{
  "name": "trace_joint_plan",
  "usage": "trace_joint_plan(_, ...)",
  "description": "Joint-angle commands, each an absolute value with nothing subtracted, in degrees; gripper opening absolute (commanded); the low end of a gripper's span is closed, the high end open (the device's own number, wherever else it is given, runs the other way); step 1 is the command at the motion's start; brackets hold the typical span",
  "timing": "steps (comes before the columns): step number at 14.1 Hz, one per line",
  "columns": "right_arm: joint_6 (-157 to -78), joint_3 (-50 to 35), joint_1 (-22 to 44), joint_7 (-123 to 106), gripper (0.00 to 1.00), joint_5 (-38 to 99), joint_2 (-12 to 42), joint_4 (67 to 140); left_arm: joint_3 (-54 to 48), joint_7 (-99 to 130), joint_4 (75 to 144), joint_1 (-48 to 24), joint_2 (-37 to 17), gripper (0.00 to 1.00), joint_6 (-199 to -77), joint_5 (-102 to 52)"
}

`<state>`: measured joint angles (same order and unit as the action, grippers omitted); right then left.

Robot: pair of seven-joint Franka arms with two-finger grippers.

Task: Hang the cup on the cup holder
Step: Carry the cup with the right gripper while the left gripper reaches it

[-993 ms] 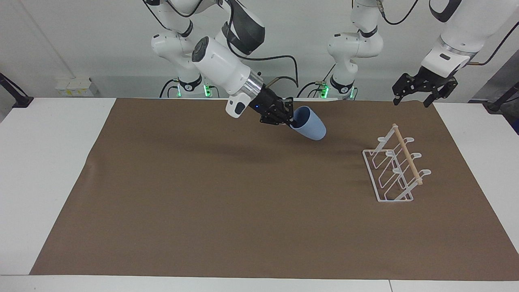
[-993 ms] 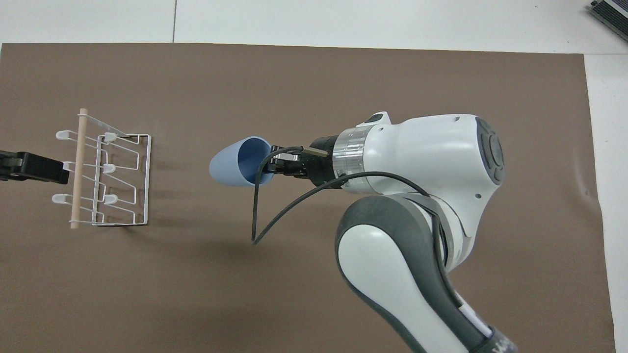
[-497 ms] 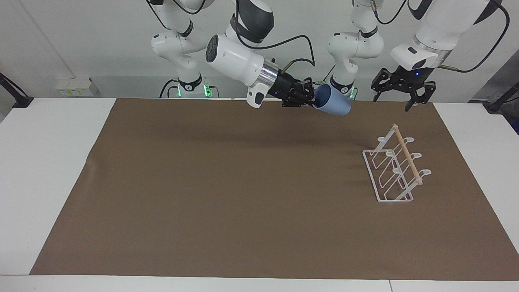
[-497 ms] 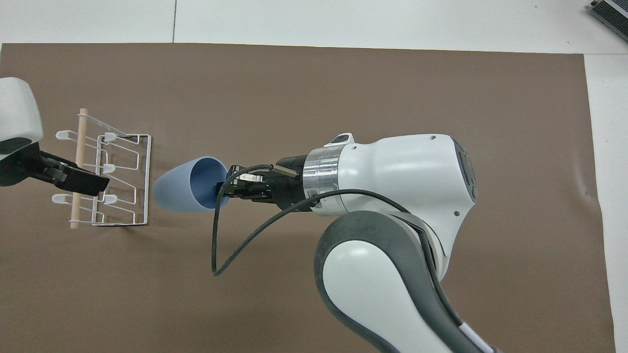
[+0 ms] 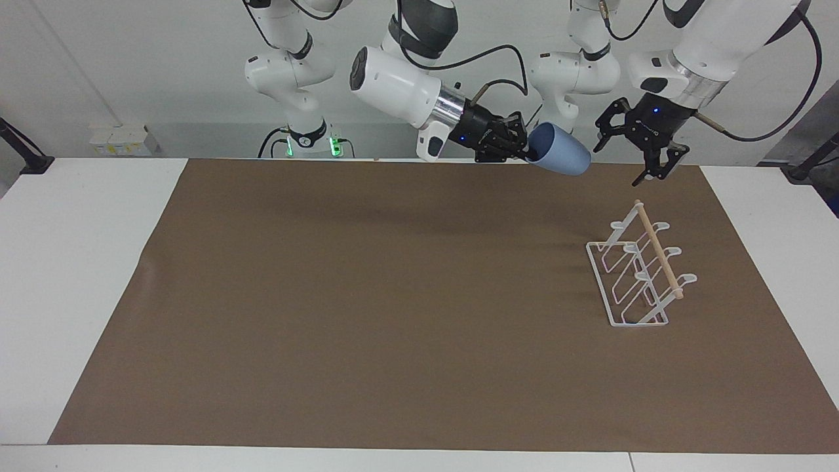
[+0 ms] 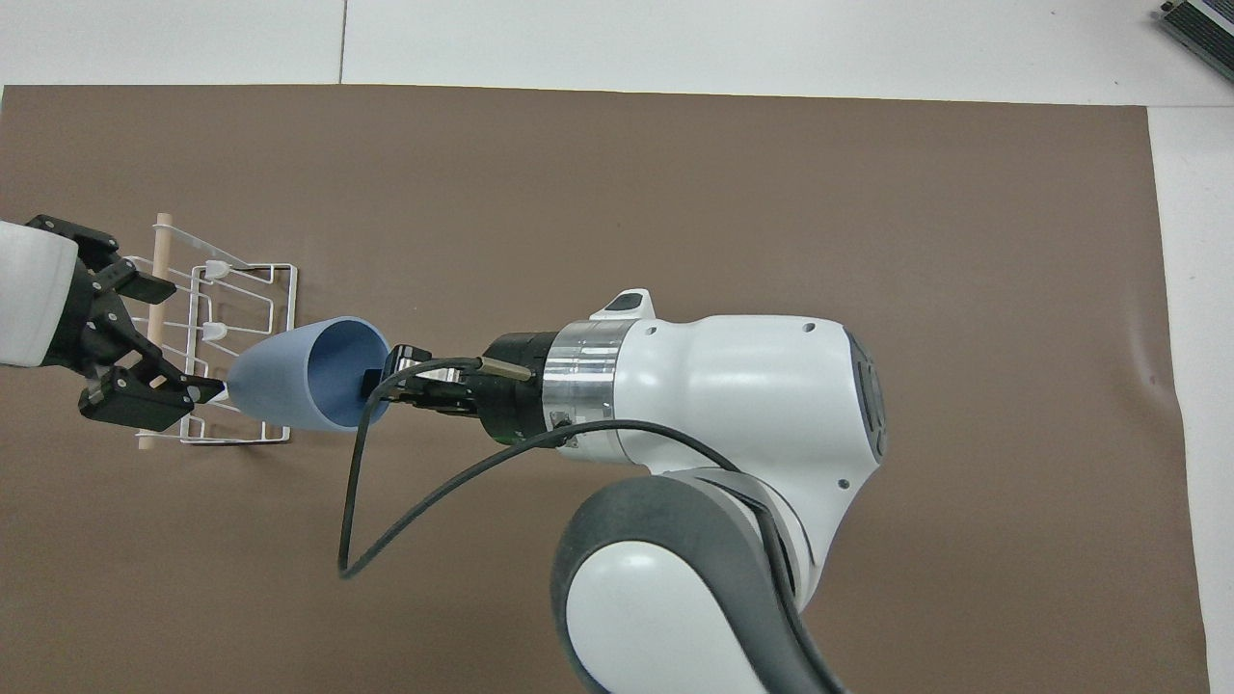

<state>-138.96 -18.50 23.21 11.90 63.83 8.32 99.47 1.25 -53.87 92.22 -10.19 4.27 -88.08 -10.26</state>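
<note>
Raised: right gripper (image 5: 528,152) carried light-blue plastic tumbler cup (image 5: 560,158) toward spread-fingered left gripper (image 5: 639,141).
Rim-pinch only; handover may drop it short of white wire cup holder (image 5: 639,275).

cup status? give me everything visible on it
The cup is a small light-blue tumbler with no handle, plastic by its look, tapering toward its closed base. It is up in the air on its side, base pointing toward the left arm's end of the table, where the open left gripper hangs close by without touching it. The right gripper holds it by the rim, one finger inside the mouth. It is not yet on the cup holder.
</note>
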Motion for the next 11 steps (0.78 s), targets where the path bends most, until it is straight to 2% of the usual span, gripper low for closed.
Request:
trace_joint_plan(1,-139.92,-18.9,24.08,9.23,0.0,65.74,8.09,99.49,1.32,-64.13,93.52,-10.9,5.62,1.0,-88.68,-12.56)
trace_joint_plan(5,-140.01,-18.98,24.79,8.62,0.0,65.74,7.91,99.84,0.88,-71.09,94.04,-12.13,5.71,1.0,-88.51,-14.23)
trace_joint_plan(11,-140.01,-19.34,25.05,7.38,0.0,65.74,7.91,99.76,1.05,-77.51,99.05,-12.04,8.7,1.0,-87.19,-16.79)
